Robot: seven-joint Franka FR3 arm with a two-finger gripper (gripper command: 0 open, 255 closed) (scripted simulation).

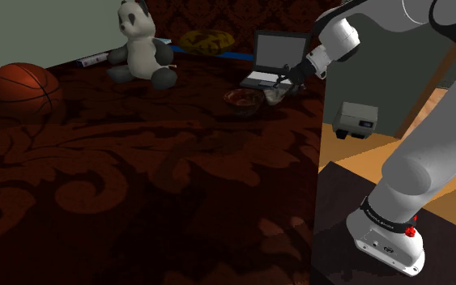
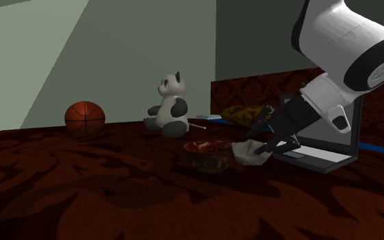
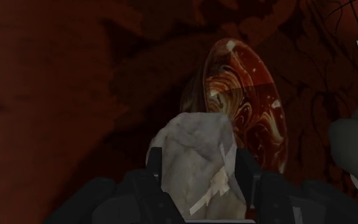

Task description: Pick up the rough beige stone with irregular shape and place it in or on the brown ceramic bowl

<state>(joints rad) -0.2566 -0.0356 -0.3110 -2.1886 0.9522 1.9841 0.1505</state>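
Note:
A pale, rough, irregular stone [image 3: 193, 162] sits clasped between my black fingers [image 3: 243, 170], with my gripper [image 3: 198, 167] shut on it. Just beyond the stone lies the glossy brown swirled bowl [image 3: 250, 102], holding nothing. In the second exterior view the stone [image 2: 246, 154] hangs low at the bowl's [image 2: 207, 155] right side, held by the gripper [image 2: 262, 147]. Whether it touches the red patterned surface I cannot tell. In the shoulder view the gripper [image 1: 281, 87] holds the stone [image 1: 272, 96] right of the bowl [image 1: 241, 99].
An open laptop [image 1: 273, 61] stands just behind the bowl and gripper. A panda plush [image 1: 141, 44], a basketball [image 1: 25, 83] and a yellow cushion [image 1: 206, 40] lie further along the dark red patterned surface [image 1: 137, 186]. A grey box [image 1: 355, 118] sits on the floor beyond the edge.

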